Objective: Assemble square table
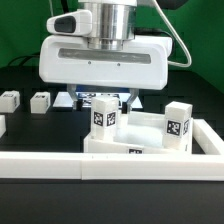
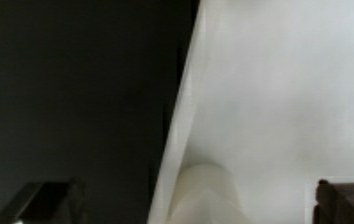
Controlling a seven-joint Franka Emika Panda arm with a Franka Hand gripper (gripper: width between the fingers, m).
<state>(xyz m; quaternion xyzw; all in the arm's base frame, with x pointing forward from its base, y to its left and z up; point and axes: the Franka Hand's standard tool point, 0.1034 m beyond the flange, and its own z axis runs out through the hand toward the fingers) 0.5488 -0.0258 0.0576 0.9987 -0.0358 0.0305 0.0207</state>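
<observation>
**End effector (image 2: 195, 203) wide open over square table slab (image 1: 150, 132)**

We saw the end effector's dark fingertips (image 2: 49, 203) spread wide, holding nothing, partly out of frame. The slab lay on the worktop (image 1: 30, 125) behind the barrier wall (image 1: 50, 165), with two upright legs (image 1: 105, 114) on it and three loose legs (image 1: 40, 101) well apart from it. The wrist view blurred the slab to white. The exterior view showed the fingertips.
</observation>
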